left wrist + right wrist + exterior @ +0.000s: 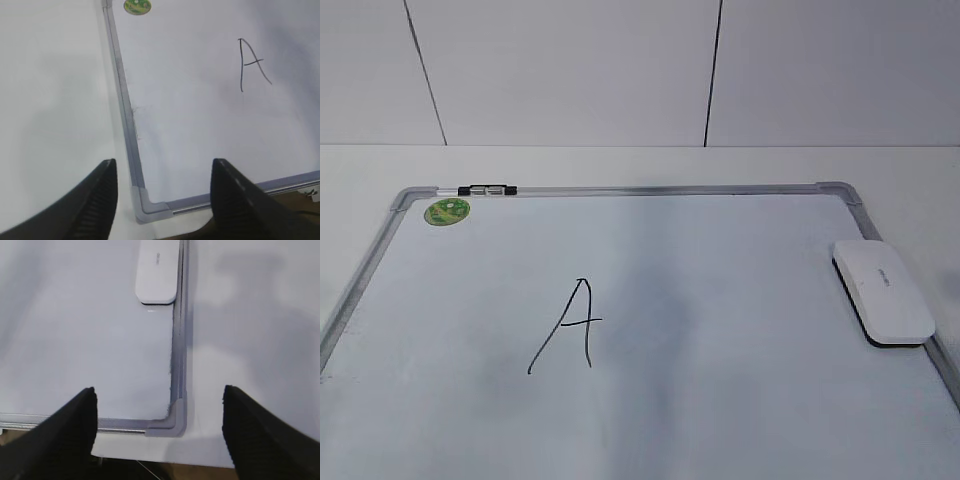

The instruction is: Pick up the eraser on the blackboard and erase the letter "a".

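Observation:
The blackboard (740, 300) is a white dry-erase board with a grey frame, lying flat on the table. The white eraser (883, 292) lies on it against the right frame, and shows at the top of the right wrist view (157, 271). A tall angular capital "A" (570, 325) is drawn left of centre, and shows in the left wrist view (251, 62). No small lowercase "a" shows in any view. My left gripper (162, 165) is open and empty over the board's near left corner. My right gripper (159, 390) is open and empty over the near right corner, well short of the eraser. Neither gripper shows in the exterior view.
A round green sticker (447, 211) sits in the board's far left corner. A black and silver clip (487, 189) lies on the far frame. White table surface (900, 170) surrounds the board. The table's front edge (200, 460) runs just below the board.

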`<state>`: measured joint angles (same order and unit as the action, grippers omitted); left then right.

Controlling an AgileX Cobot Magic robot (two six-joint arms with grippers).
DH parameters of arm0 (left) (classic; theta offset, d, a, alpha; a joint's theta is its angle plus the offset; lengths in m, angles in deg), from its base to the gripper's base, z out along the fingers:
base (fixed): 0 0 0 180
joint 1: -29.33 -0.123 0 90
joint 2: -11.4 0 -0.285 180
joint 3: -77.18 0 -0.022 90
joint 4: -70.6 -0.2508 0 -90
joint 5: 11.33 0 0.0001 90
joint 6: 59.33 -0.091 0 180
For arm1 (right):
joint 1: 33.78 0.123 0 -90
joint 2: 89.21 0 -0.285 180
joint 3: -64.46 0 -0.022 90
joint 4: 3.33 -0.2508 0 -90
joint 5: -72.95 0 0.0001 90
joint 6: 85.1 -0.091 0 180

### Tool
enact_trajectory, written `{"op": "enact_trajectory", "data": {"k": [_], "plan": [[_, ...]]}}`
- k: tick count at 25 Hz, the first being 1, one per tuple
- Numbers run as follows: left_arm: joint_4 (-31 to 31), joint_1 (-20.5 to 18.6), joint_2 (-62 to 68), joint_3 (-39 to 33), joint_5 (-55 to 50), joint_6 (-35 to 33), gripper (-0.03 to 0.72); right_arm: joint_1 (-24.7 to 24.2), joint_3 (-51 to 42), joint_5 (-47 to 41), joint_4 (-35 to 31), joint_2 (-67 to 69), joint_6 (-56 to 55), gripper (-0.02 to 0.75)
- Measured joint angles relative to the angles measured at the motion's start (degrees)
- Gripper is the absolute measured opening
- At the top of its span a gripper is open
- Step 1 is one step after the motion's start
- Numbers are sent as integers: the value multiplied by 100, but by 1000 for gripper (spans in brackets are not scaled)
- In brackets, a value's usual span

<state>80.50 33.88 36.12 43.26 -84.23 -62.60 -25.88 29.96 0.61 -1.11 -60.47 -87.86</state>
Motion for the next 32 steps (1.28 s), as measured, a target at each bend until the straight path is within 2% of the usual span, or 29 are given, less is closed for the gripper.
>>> {"op": "enact_trajectory", "data": {"k": [7,12,20,32], "plan": [[-52,0,-92,-863,15,0,444,0,-866,-9,288,-307,10,594],[-96,0,-92,-1233,495,0,444,10,-1143,114,574,-328,33,593],[-380,0,-92,-1400,978,0,444,10,-1385,621,614,-328,33,593],[-231,0,-92,-1400,978,0,443,10,-1400,692,614,-328,23,593]]}}
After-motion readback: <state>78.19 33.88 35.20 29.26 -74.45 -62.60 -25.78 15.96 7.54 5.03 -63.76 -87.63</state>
